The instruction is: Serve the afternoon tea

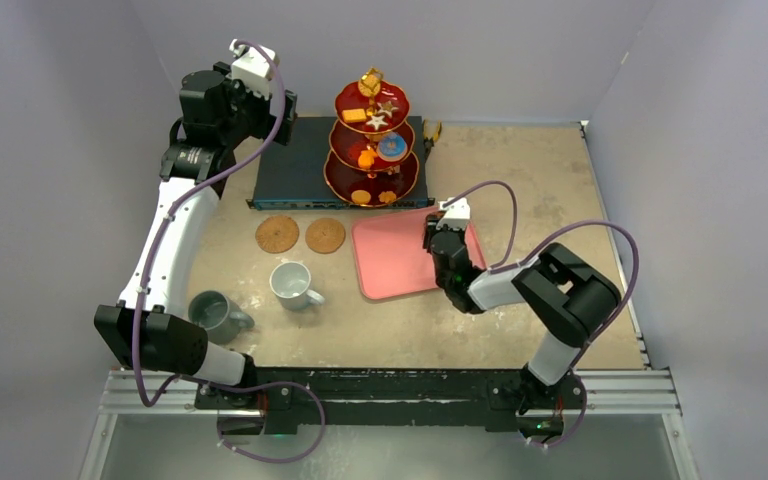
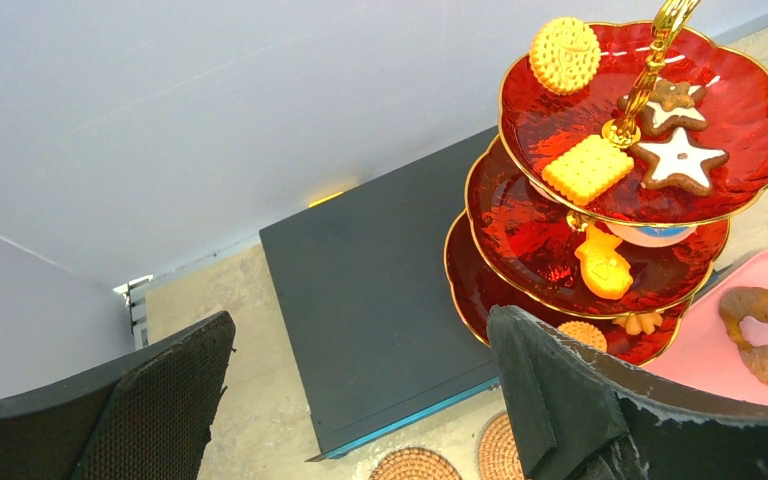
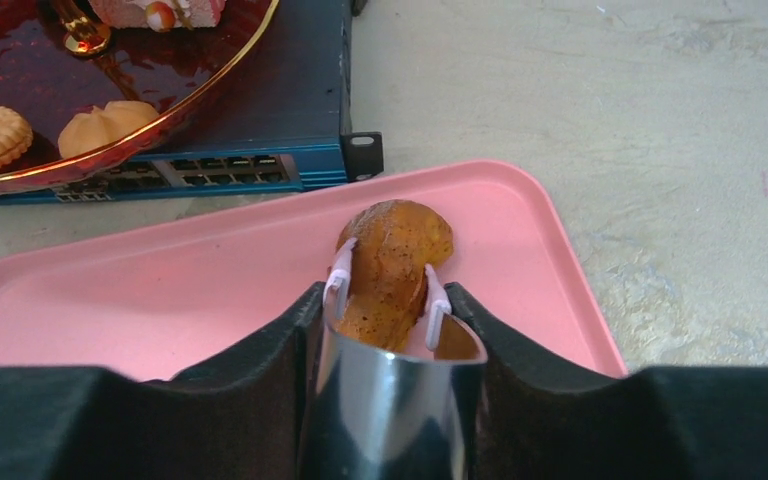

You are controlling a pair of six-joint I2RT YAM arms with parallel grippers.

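Grey walls (image 1: 410, 40) ring the desk (image 1: 520, 170); unlike the overhead view, the right wrist view shows the right claw (image 3: 390, 305) clamping metal tongs (image 3: 390, 400) that pinch a brown pastry (image 3: 397, 245) over the pink tray (image 3: 160, 290). Biscuits (image 2: 565, 55) and star cookies (image 2: 680, 160) fill the red three-tier stand (image 2: 740, 70) facing the wide-open left claw (image 2: 360, 335); the white mug (image 1: 290, 283), grey mug (image 1: 215, 313) and cork coasters (image 1: 277, 234) sit left of the tray.

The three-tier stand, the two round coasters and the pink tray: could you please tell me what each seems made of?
Three-tier stand: glossy red plates, likely glass or plastic, from their rippled shine; gold rims look metallic.
Coasters: matte tan with ringed texture, probably cork or woven fibre.
Pink tray: smooth plastic, seemingly, given its even colour and rounded moulded rim.
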